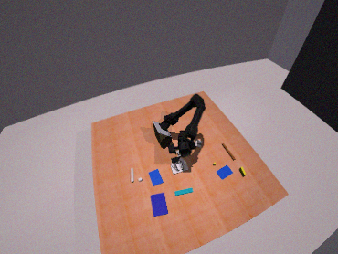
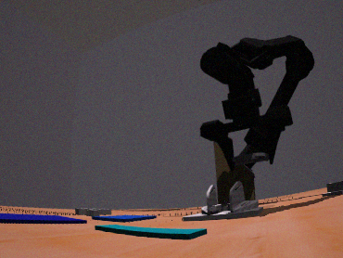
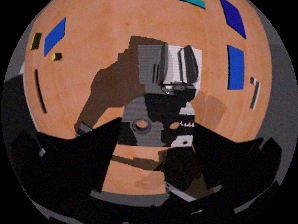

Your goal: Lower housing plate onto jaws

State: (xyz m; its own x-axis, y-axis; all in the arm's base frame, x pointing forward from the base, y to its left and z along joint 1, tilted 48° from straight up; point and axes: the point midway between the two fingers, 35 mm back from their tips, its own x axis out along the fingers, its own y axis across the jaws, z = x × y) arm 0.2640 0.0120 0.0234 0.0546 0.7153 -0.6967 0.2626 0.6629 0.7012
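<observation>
The grey base plate (image 1: 174, 171) (image 2: 204, 217) (image 3: 148, 77) lies on the table. Two upright pale jaws stand on it, one jaw (image 2: 211, 199) (image 3: 189, 65) beside the other jaw (image 2: 237, 197) (image 3: 163, 64). My gripper (image 1: 184, 151) (image 2: 252, 160) (image 3: 156, 123) is shut on the housing plate (image 2: 252, 157) (image 3: 162, 112), a grey plate with a rounded edge and two holes. It holds the plate above the table, behind the jaws and higher than them, not touching them. In the wrist view the plate lies just below the jaws, half in shadow. The jaw stubs are too small to tell.
A slanted dark box (image 1: 162, 134) stands behind the base, its brown panel (image 2: 222, 174) close behind the jaws. A teal bar (image 1: 184, 192) (image 2: 150, 231), blue pads (image 1: 156, 177) (image 1: 224, 172) and a dark blue pad (image 1: 159, 204) lie around. A brown stick (image 1: 228, 152) and yellow block (image 1: 242, 172) lie right.
</observation>
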